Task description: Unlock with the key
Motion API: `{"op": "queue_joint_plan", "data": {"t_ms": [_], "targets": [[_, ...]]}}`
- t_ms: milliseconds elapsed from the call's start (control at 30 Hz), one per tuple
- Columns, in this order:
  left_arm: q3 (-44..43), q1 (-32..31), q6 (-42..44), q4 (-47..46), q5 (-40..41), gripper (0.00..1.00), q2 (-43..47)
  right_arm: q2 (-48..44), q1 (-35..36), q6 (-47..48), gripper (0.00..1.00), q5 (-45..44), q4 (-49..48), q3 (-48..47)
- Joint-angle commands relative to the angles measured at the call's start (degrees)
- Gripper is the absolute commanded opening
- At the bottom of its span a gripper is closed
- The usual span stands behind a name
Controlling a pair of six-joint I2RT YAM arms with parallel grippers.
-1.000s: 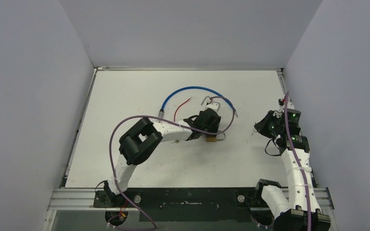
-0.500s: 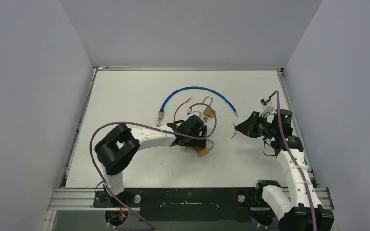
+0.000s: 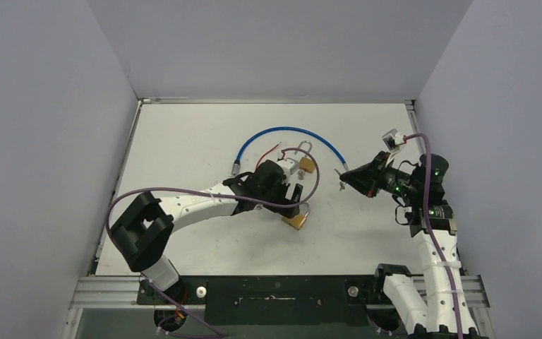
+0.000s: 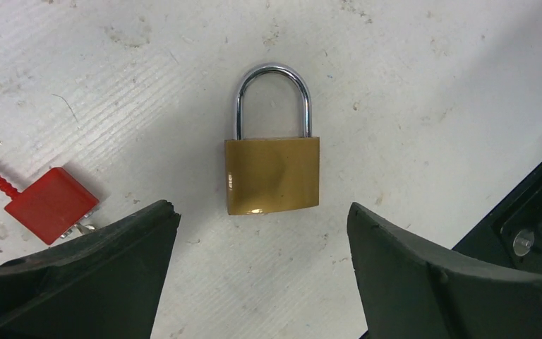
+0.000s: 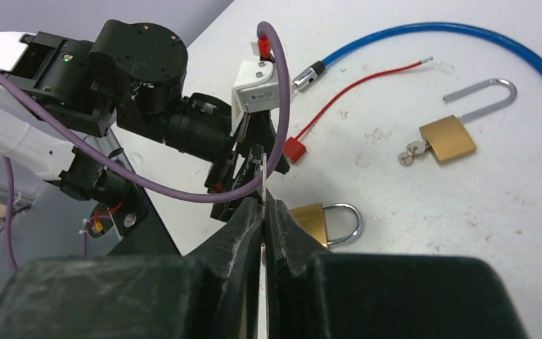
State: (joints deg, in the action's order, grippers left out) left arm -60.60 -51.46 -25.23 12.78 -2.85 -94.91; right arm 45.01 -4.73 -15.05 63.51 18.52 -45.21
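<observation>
The white worktop (image 3: 183, 141) is shown whole only from above. Set against the top view of half a second ago, the left arm (image 3: 197, 203) is found with its elbow swung further out to the left. The right arm (image 3: 434, 240) is found with its wrist carried further from its base. The blue cable (image 3: 289, 129) is laid in an arc across the far middle. Under that arc a long-shackled padlock (image 5: 448, 138) is laid flat, and a small bunch of keys (image 5: 413, 150) is seen against its body. The bunch is resolved in the right wrist view but hardly from above. The brass padlock (image 4: 273, 173) is laid flat just ahead of the left jaws, which are spread wide and touch it on neither side. No clear shift in its place is seen since the earlier frame. Its shackle is shown seated at both ends in both wrist views. A red seal (image 4: 53, 205) is seen just beside the left finger (image 4: 113, 261). The key (image 5: 264, 176) is clamped edge-on in the closed right jaws, off the worktop and well apart from the brass padlock.
</observation>
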Motion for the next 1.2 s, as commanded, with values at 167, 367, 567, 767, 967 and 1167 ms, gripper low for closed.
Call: {"op": "queue_joint_plan", "data": {"t_ms": [167, 367, 567, 767, 967, 1167], "targets": [[4.1, 0.0, 5.6, -5.6, -2.3, 0.9, 4.7, -2.3, 0.3, 7.9, 0.0, 7.0, 4.9, -8.1], [4.3, -0.2, 3.8, -5.0, 0.6, 0.89, 2.8, -4.4, 0.3, 7.6, 0.0, 9.7, 5.0, -9.0], [4.2, -1.6, -1.2, -2.1, 7.3, 0.89, 0.0, -6.9, 0.3, 2.6, 0.0, 15.1, 0.8, -9.6], [2.2, -6.6, -1.9, -0.7, 13.4, 0.9, -2.7, -7.2, 0.3, 1.9, 0.0, 13.3, 1.5, -11.0], [-1.2, -8.7, -6.9, 3.4, 21.0, 0.87, -6.1, -7.1, 0.3, 3.0, 0.0, 8.4, 4.2, -11.4], [-5.3, -8.5, -7.1, 1.3, 22.9, 0.82, -3.6, -6.4, 0.3, 2.2, 0.0, -0.5, 7.4, -13.0]]}}
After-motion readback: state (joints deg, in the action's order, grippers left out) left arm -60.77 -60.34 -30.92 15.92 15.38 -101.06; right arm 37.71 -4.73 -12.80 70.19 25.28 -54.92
